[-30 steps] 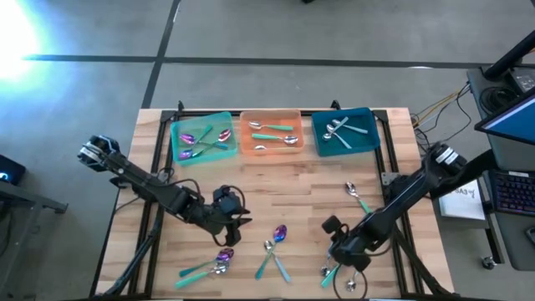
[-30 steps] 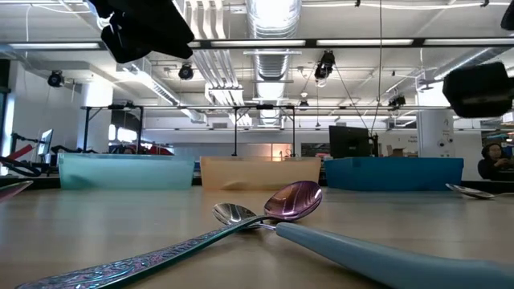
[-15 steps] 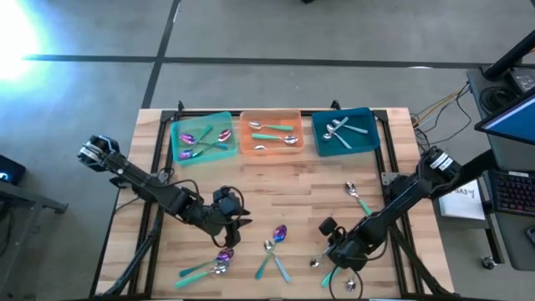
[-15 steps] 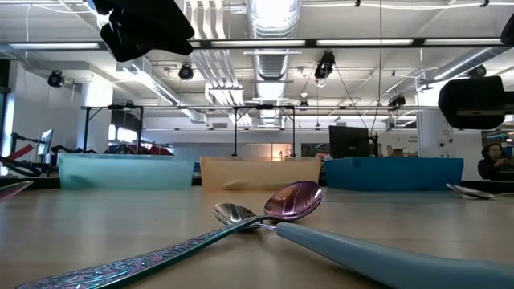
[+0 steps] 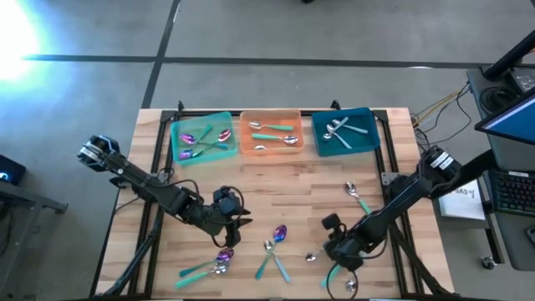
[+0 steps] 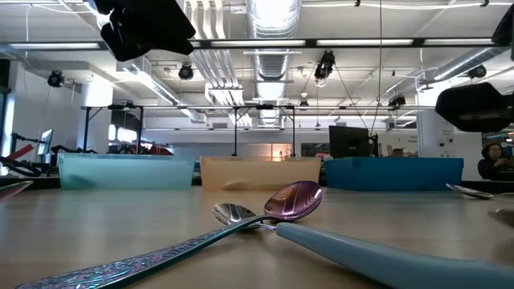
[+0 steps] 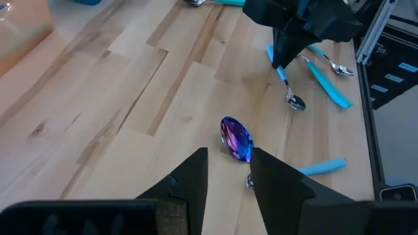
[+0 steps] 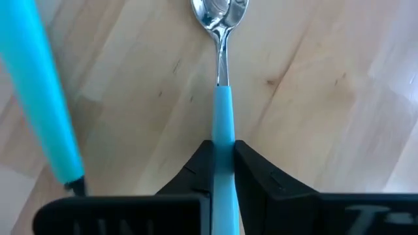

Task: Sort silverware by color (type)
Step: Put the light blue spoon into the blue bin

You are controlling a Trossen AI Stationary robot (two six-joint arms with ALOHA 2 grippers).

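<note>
The desk holds three trays at its far edge; the right gripper, near-right, has in the last second gripped a silver-headed teal spoon, jaws clamped on its handle, ready for sorting; the left gripper waits near-centre, jaws slightly apart

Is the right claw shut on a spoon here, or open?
Shut on it. In the right wrist view the right claw has both dark fingers pressed against the teal handle of a silver-headed spoon.
</note>
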